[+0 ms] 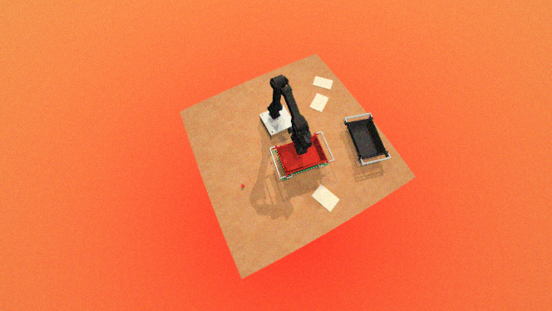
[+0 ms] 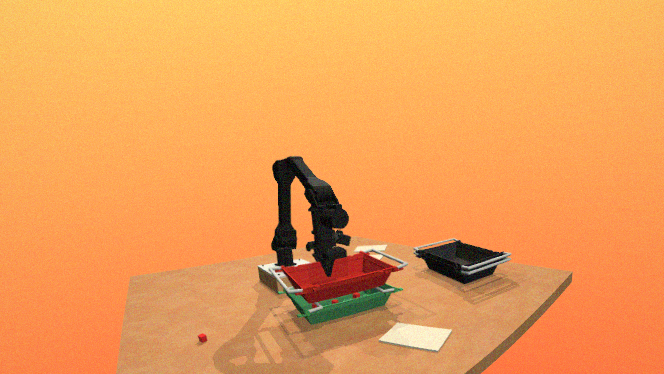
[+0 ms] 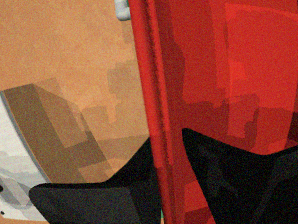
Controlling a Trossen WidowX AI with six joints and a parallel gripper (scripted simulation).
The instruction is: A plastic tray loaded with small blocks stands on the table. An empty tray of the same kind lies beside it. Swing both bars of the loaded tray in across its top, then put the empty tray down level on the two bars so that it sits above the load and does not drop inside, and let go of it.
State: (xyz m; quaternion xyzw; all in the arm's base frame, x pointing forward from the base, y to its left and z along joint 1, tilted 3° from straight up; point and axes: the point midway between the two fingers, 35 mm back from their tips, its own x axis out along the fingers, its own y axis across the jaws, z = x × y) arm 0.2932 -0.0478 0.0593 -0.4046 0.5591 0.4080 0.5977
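Note:
My gripper (image 1: 300,150) (image 2: 328,272) (image 3: 170,136) is shut on the back long wall of the empty red tray (image 1: 291,161) (image 2: 345,282) (image 3: 220,63). The red tray hangs close above the green loaded tray (image 1: 305,170) (image 2: 350,306), roughly level and lined up with it. Small red blocks (image 2: 345,298) show in the gap between the two trays. Grey bar ends of the green tray (image 2: 317,312) stick out under the red tray. I cannot tell whether the red tray touches them. The red tray's own wire bars (image 2: 392,258) (image 1: 276,164) stand out over its ends.
A black tray (image 1: 366,139) (image 2: 460,260) with wire bars stands to the right. Flat pale sheets (image 1: 325,197) (image 2: 416,336) (image 1: 319,101) lie on the table. A loose red cube (image 1: 242,186) (image 2: 202,338) lies at the front left. The robot base (image 1: 274,122) is behind the trays.

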